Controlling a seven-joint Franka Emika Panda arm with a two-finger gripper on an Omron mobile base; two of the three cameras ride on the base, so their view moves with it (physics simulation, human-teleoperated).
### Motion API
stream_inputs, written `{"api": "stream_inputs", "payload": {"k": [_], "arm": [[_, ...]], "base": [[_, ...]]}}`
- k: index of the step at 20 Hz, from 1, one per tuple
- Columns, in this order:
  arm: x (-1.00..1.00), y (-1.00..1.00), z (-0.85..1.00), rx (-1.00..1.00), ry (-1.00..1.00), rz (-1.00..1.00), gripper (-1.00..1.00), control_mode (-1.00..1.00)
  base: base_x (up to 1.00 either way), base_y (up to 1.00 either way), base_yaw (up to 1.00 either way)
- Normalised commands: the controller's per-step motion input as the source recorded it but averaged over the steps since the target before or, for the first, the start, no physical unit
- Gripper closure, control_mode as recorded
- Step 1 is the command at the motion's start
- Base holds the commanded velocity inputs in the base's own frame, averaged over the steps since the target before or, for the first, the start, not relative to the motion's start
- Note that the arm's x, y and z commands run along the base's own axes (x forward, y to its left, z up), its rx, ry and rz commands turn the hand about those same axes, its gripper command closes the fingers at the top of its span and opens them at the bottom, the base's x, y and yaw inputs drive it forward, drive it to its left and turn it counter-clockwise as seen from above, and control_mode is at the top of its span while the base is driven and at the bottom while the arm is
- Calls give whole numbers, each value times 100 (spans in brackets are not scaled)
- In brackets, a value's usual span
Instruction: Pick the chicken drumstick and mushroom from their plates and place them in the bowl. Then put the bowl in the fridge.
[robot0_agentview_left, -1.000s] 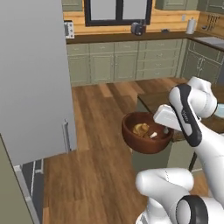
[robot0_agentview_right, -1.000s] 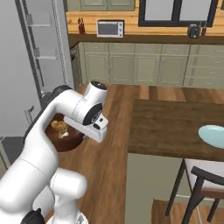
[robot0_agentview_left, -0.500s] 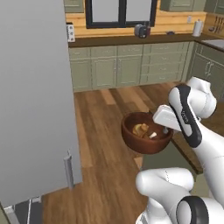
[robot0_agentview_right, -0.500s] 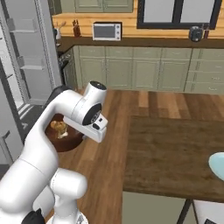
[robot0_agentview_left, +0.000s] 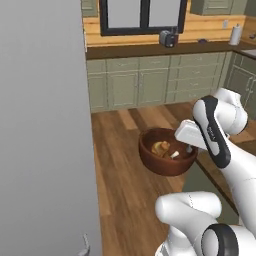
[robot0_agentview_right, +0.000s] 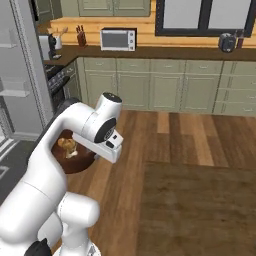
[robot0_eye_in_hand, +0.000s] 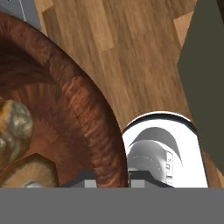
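In the left base view we read no writing anywhere. The fridge (robot0_agentview_left: 42, 125) shows as a flat grey slab cut off at the left and top edges. The bowl (robot0_agentview_left: 167, 151) hangs above the wooden floor (robot0_agentview_left: 120, 165), carried at its right rim by the gripper (robot0_agentview_left: 190, 148); a grey fingertip shows inside the rim, just below the hand. Inside lie the chicken drumstick (robot0_agentview_left: 161, 148) and, just right of it, the mushroom (robot0_agentview_left: 173, 154).

In the right base view the microwave (robot0_agentview_right: 118, 39) on the far counter bears no label we can read. The arm covers most of the bowl (robot0_agentview_right: 67, 161); the chicken drumstick (robot0_agentview_right: 66, 144) peeks out. The fridge (robot0_agentview_right: 17, 75) stands at the left, cut off, with white shelves visible.

In the hand view the gripper (robot0_eye_in_hand: 128, 180) is clamped on the bowl (robot0_eye_in_hand: 78, 118) rim. The chicken drumstick (robot0_eye_in_hand: 13, 124) and the mushroom (robot0_eye_in_hand: 30, 173) sit at the left edge, cropped and blurred.
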Motion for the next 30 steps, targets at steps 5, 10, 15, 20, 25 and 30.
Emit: {"api": "stream_inputs", "payload": {"k": [5,10,15,20,25,30], "arm": [[0,0,0,0,0,0,100,100],[0,0,0,0,0,0,100,100],[0,0,0,0,0,0,100,100],[0,0,0,0,0,0,100,100],[0,0,0,0,0,0,100,100],[0,0,0,0,0,0,100,100]], "base": [[60,0,0],[81,0,0],[53,0,7],[21,12,23],[31,10,39],[40,8,49]]}}
